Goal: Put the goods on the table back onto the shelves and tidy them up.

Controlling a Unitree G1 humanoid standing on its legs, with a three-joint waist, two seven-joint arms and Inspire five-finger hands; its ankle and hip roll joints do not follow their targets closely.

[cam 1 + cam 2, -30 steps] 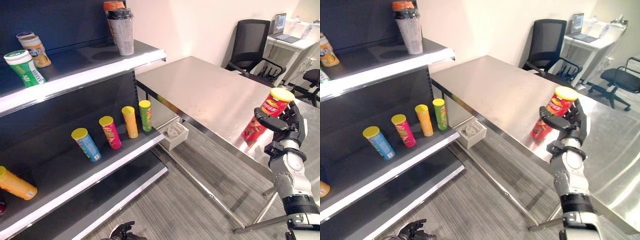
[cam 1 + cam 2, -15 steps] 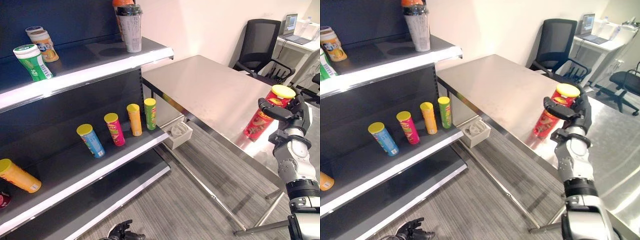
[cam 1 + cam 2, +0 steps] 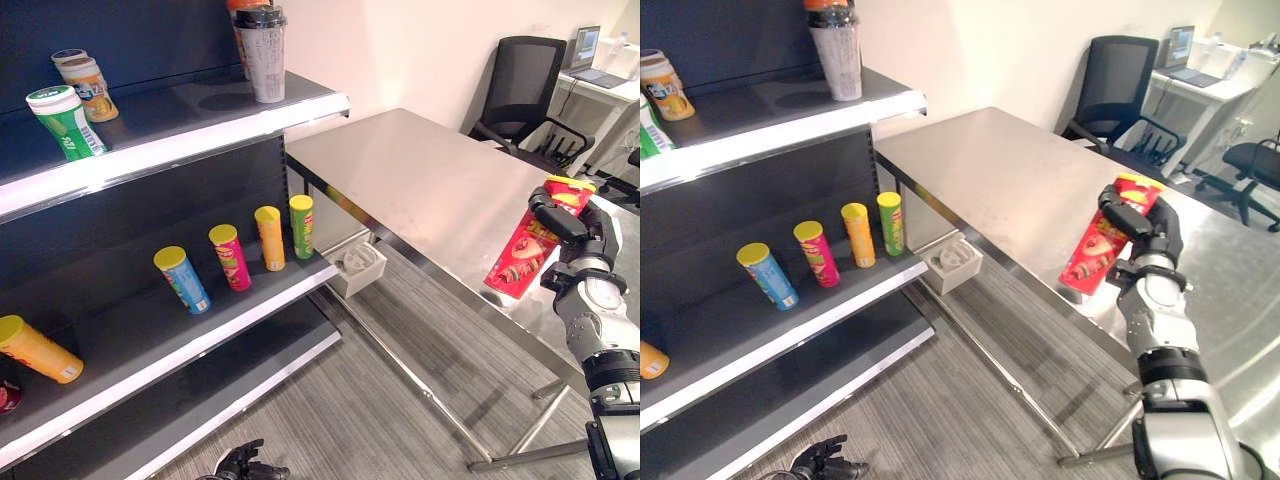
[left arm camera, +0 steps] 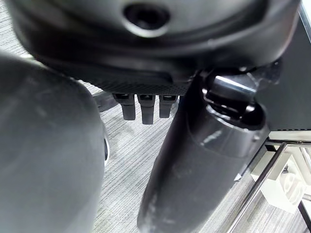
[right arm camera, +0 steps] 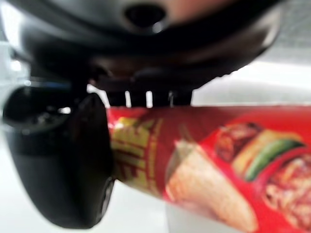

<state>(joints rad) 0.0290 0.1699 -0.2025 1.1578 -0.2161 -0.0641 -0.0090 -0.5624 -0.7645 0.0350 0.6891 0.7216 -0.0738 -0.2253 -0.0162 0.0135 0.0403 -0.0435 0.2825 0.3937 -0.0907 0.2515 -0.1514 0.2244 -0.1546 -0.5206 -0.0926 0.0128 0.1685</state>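
A red chips can with a yellow lid (image 3: 522, 257) hangs tilted over the near edge of the steel table (image 3: 420, 175), its lid end up. My right hand (image 3: 577, 232) is shut on its upper part, and in the right wrist view the thumb (image 5: 58, 160) and fingers wrap the can (image 5: 194, 160). On the middle shelf (image 3: 250, 310) stand a blue can (image 3: 181, 281), a pink can (image 3: 229, 258), an orange can (image 3: 268, 239) and a green can (image 3: 301, 227). My left hand (image 3: 245, 464) hangs low near the floor, fingers spread, holding nothing.
An orange can (image 3: 38, 351) stands at the far left of the middle shelf. The top shelf (image 3: 190, 140) holds a green can (image 3: 63, 123), an orange-labelled jar (image 3: 86, 86) and a grey cup (image 3: 266, 57). A white box (image 3: 356, 268) sits under the table. Office chair (image 3: 525, 85) behind.
The red can has come off the table and tipped further over in my right hand. The view shifted slightly early on; the shelf goods have not moved.
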